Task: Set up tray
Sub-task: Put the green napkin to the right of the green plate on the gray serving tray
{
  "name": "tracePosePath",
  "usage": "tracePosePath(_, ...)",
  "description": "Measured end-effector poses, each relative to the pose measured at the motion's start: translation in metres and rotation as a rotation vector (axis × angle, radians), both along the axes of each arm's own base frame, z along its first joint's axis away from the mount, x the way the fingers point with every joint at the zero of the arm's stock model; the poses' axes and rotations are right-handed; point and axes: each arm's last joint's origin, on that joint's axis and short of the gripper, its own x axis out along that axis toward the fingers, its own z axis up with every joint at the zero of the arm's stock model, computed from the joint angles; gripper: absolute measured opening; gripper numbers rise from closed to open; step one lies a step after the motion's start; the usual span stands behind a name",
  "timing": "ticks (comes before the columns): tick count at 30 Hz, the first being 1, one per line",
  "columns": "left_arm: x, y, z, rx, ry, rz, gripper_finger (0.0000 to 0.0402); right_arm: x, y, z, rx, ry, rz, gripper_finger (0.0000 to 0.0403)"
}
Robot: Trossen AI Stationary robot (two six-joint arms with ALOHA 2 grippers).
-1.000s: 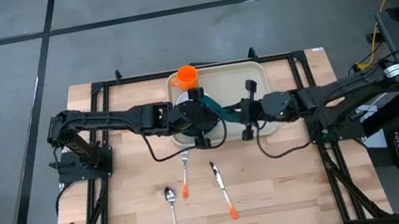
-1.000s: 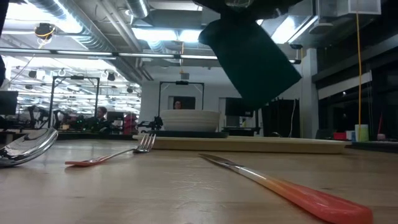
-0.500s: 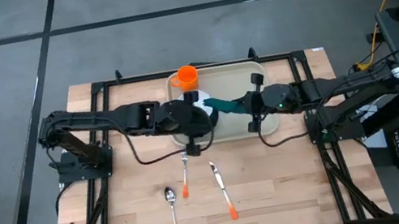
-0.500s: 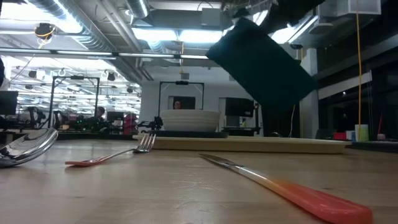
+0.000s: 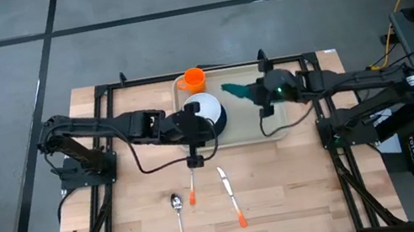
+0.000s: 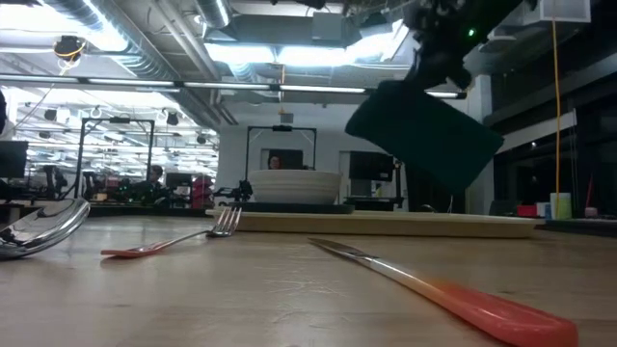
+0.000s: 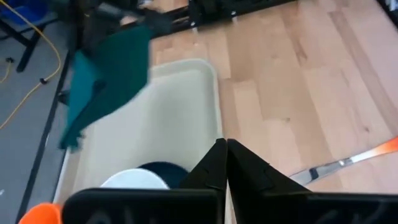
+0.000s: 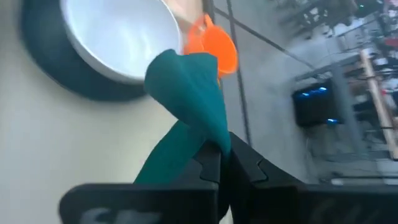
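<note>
The tray (image 5: 274, 125) sits at the far side of the table (image 5: 306, 192), in the middle; it already has some things on it. A dark plate (image 5: 220, 119) lies at its left end, with a white bowl (image 5: 205, 106) on top; an orange cup (image 5: 194, 78) stands at its far left corner.

The right gripper (image 5: 262, 96) is up in the air over the tray; its fingers are pressed together on a green napkin (image 5: 237, 90). The napkin hangs in the air and is not lying down; the low view shows it well above the tray; I think putting it down on the bare right part of the tray is the step going on now.

The left gripper (image 5: 191, 140) is at the near edge of the tray, next to the plate; its fingers are pressed together and hold nothing.

Three things are not on the tray; a fork (image 5: 192, 178), a knife (image 5: 231, 196) and a spoon (image 5: 179, 220) lie on the table near the front, the fork with its tines right by the tray. So I think the job is about half done; the napkin, then the fork, knife and spoon are left.
</note>
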Motion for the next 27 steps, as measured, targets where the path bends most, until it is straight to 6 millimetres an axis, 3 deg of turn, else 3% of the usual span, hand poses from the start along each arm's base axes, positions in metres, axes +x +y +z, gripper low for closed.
tracePosePath(8, -0.004, -0.01, 0.001, 0.049, -0.006, 0.019, 0.0001, -0.007, -0.043, -0.006, 0.085, 0.02, 0.047, 0.0008)
tracePosePath(15, -0.007, -0.011, 0.001, 0.059, 0.015, 0.031, 0.0002, -0.007, -0.069, -0.018, 0.079, 0.072, 0.066, 0.0008)
tracePosePath(21, -0.008, -0.012, 0.0, 0.031, 0.019, 0.038, 0.0003, 0.01, -0.086, -0.046, 0.046, 0.199, 0.128, 0.0008)
tracePosePath(27, -0.008, -0.014, 0.0, 0.005, 0.018, 0.04, 0.0001, 0.018, -0.092, -0.078, 0.142, 0.325, 0.143, 0.0008)
